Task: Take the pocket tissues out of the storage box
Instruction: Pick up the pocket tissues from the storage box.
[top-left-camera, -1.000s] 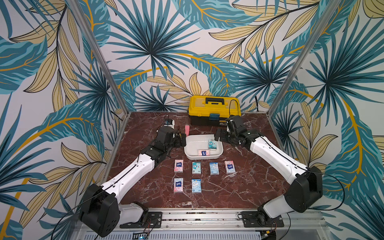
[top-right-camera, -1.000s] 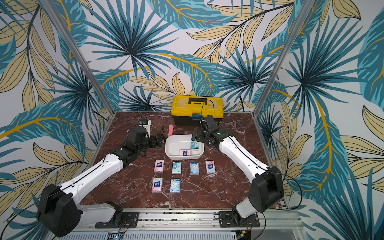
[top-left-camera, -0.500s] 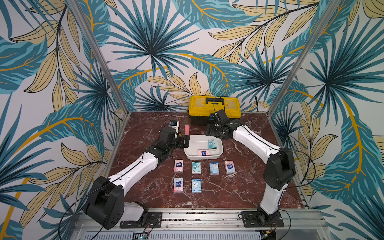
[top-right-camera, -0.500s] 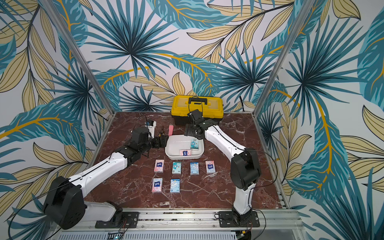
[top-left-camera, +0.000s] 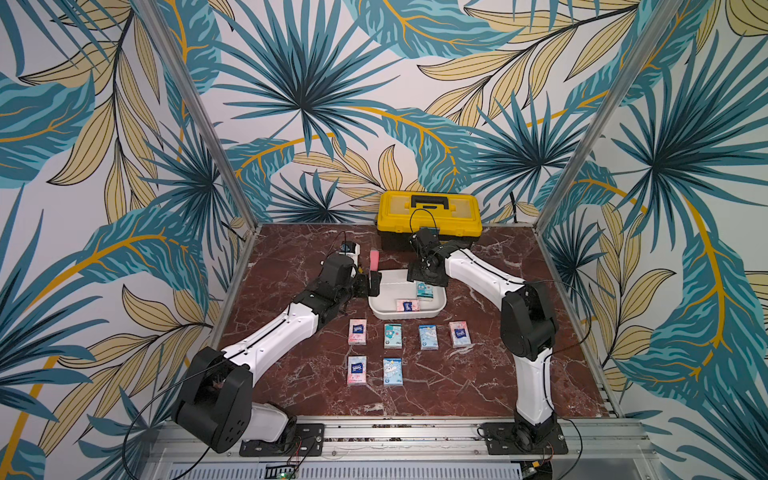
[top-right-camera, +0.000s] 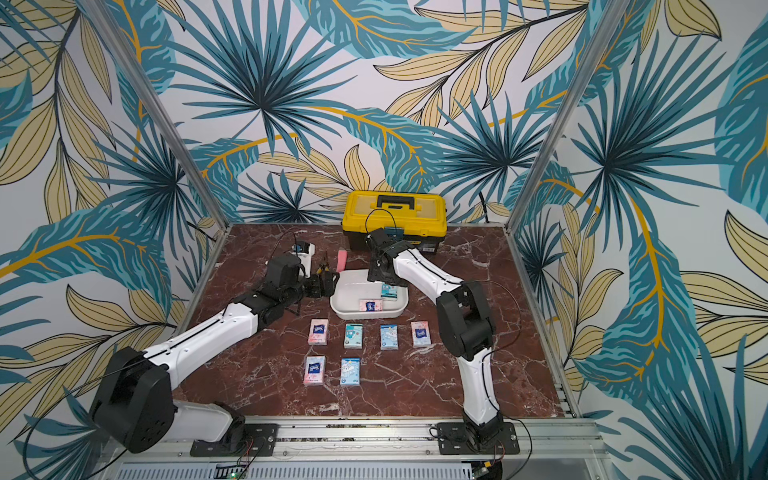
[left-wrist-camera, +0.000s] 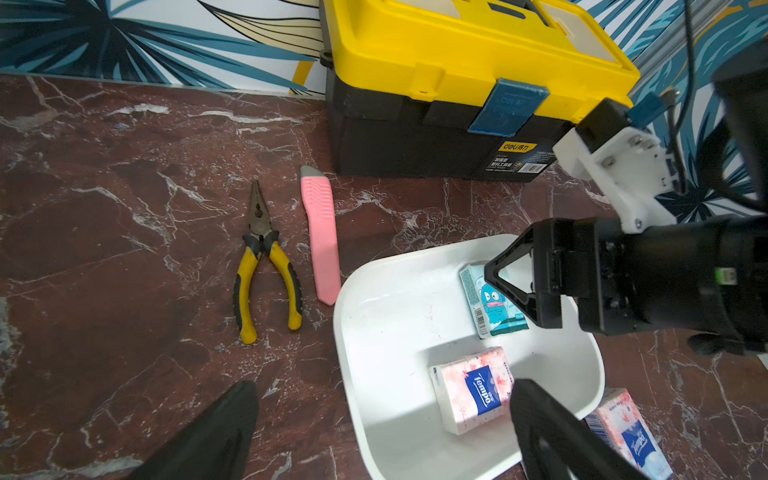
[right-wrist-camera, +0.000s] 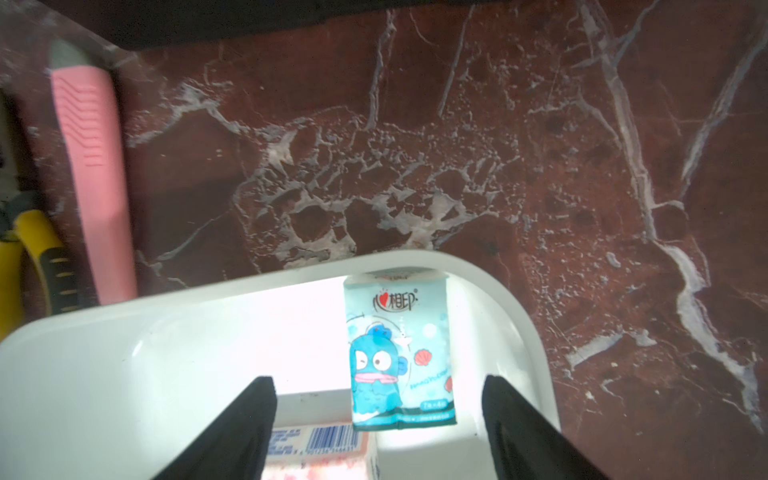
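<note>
While a glossy teal pack (right-wrist-camera: 399, 357) and a pink pack (left-wrist-camera: 473, 388) lie in the smooth white, round-cornered box (top-left-camera: 409, 313), six packs (top-left-camera: 392, 336) sit in rows on veined marble (top-left-camera: 478, 386) just outside its near rim. The right gripper (right-wrist-camera: 378, 386) hangs spread over the teal pack by the far wall. The left gripper (left-wrist-camera: 382, 390) gapes wide across the left rim.

Your surface (top-left-camera: 478, 374) is dark red marble with white veins. On it you have:
- the yellow-and-black toolbox (top-left-camera: 430, 216) at the back wall
- pliers (left-wrist-camera: 259, 235) and a pink bar (left-wrist-camera: 322, 232) side by side, just beside the white storage box (top-left-camera: 409, 314)
- six pocket tissues (top-left-camera: 392, 336) lying flat in front of that box, four in one row and two in the next
</note>
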